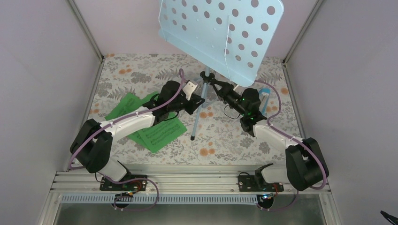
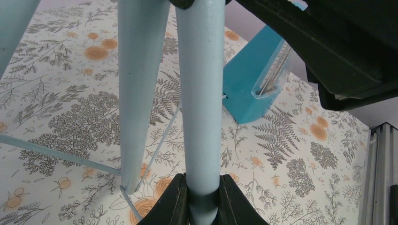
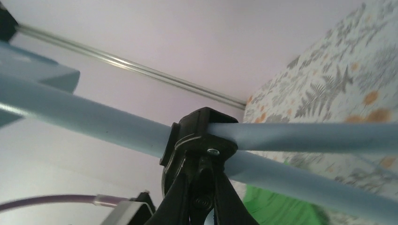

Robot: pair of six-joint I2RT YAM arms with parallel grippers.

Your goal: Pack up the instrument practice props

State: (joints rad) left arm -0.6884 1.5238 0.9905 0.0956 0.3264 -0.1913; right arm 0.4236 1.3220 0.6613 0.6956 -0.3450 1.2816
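The pale blue music stand (image 1: 220, 33) stands at the back middle, its hole-punched desk tilted high above the table. My left gripper (image 1: 196, 103) is shut on one of its lower tubes (image 2: 199, 93), the fingers (image 2: 176, 197) pressed on both sides. My right gripper (image 1: 217, 86) is shut on the black clamp lever (image 3: 202, 180) under the stand's black collar (image 3: 202, 136). Green sheet-music pages (image 1: 157, 135) lie on the table under my left arm; they also show in the right wrist view (image 3: 277, 208). The blue metronome (image 2: 248, 79) stands behind my right arm (image 1: 264, 93), partly hidden.
A floral cloth (image 1: 225, 140) covers the table. White walls with metal posts (image 1: 87, 28) close in the left, right and back. A stand leg reaches toward the front (image 1: 193, 137). An aluminium rail (image 1: 187, 180) runs along the near edge.
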